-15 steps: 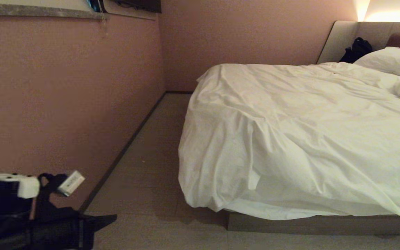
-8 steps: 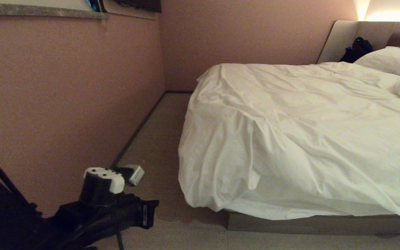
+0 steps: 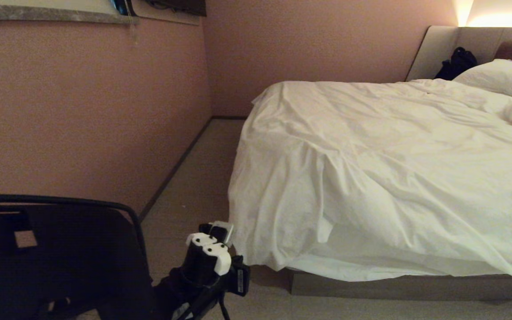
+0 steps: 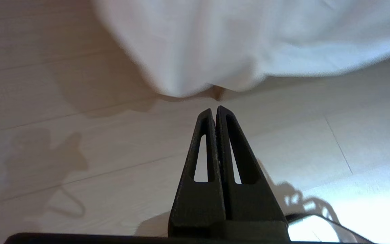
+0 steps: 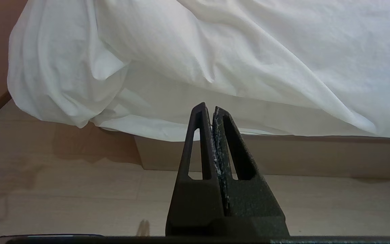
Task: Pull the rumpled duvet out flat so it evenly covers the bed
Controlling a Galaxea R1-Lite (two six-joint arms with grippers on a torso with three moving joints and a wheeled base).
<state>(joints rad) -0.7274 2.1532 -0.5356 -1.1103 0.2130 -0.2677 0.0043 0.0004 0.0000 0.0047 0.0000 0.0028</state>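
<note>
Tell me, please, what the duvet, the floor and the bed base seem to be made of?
The duvet looks like matte white woven cloth, likely cotton: it creases finely and hangs in soft folds. The floor seems to be pale wood-look planks or laminate with a slight sheen: straight seams and faint reflections show. The bed base looks smooth, matte grey-brown board; whether wood or laminate I cannot tell.

Duvet (image 3: 371,178) hid mattress; bed (image 3: 416,286) ran off right edge. Dark object (image 3: 456,63) at headboard (image 3: 438,49) unidentifiable.
</note>
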